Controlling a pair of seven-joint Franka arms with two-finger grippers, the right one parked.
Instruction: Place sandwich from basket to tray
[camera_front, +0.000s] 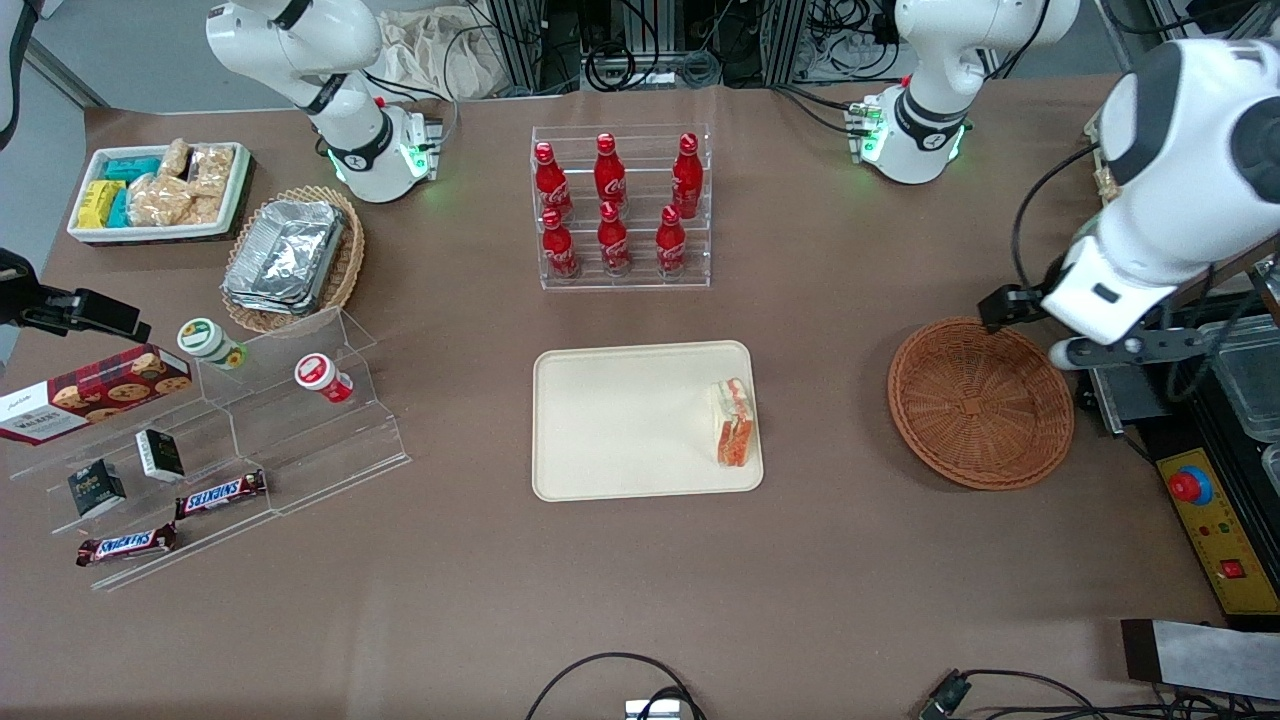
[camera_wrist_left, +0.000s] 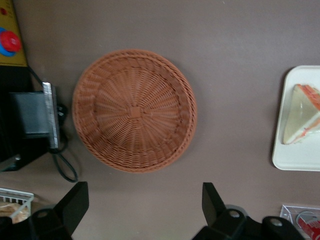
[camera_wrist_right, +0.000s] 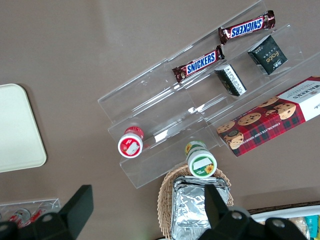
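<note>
The sandwich (camera_front: 735, 425) (camera_wrist_left: 300, 120), a clear-wrapped white-bread wedge with orange-red filling, lies on the beige tray (camera_front: 620, 420) (camera_wrist_left: 300, 157), along the tray edge nearest the basket. The round reddish-brown wicker basket (camera_front: 980, 400) (camera_wrist_left: 134, 110) sits empty toward the working arm's end of the table. My left gripper (camera_front: 1010, 305) (camera_wrist_left: 144, 205) hangs high over the basket's rim, on the side farther from the front camera. It is open, with only bare table between its fingers (camera_wrist_left: 75, 200).
A clear rack of red cola bottles (camera_front: 620, 205) stands farther from the front camera than the tray. A yellow control box with a red button (camera_front: 1205, 520) (camera_wrist_left: 10, 42) lies beside the basket. An acrylic snack stand (camera_front: 230, 440), a foil-container basket (camera_front: 290, 255) and a white snack bin (camera_front: 160, 190) sit toward the parked arm's end.
</note>
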